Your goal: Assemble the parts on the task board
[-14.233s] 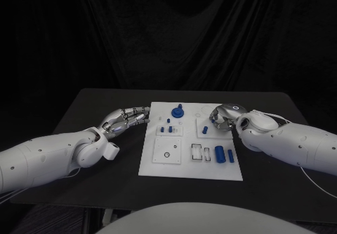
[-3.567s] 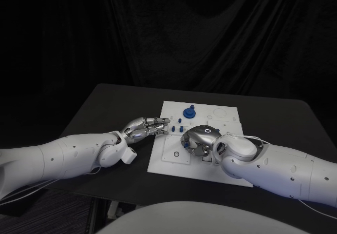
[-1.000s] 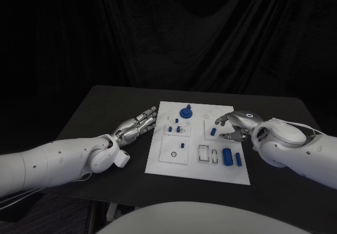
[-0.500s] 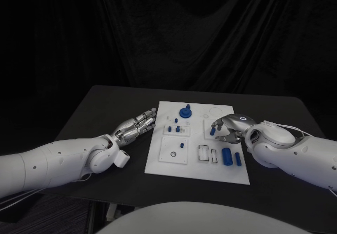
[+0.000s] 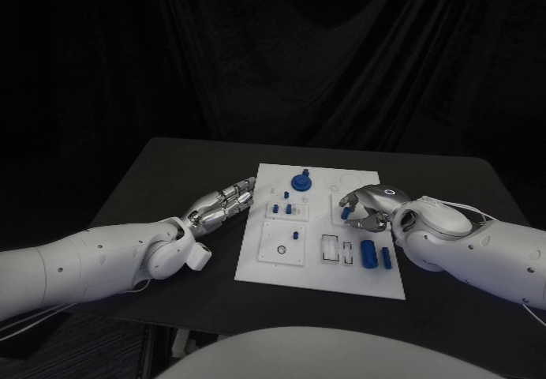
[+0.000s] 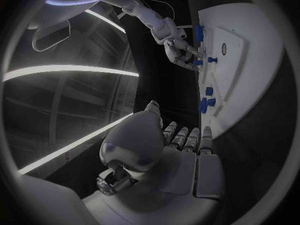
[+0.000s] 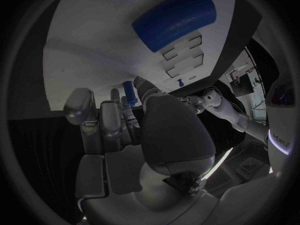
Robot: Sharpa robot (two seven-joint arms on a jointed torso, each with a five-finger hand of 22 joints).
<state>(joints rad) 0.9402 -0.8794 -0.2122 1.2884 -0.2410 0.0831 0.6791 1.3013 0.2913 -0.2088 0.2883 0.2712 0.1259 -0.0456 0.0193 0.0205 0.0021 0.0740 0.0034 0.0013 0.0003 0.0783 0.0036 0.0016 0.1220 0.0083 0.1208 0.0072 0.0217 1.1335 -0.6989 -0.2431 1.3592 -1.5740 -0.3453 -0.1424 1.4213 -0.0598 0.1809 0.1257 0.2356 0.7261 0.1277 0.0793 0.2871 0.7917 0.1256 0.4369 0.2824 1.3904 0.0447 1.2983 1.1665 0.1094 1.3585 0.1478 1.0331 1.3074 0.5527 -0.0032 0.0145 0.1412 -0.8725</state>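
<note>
On the black table [image 5: 159, 170] the white task board [image 5: 322, 272] lies between the two arms. Over its right side the right hand [image 5: 371, 207] curls its fingers about a small blue peg [image 5: 345, 212]; whether it truly grips it I cannot tell. Just beside the board's left edge, the left hand [image 5: 218, 207] hovers flat, fingers apart, holding nothing.

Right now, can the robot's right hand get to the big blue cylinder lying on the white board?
Probably yes. The right hand hovers over the task board, fingers around a small blue peg. The big blue cylinder lies just nearer the robot, with nothing over it. The hand would likely need to deal with the peg first.
</note>
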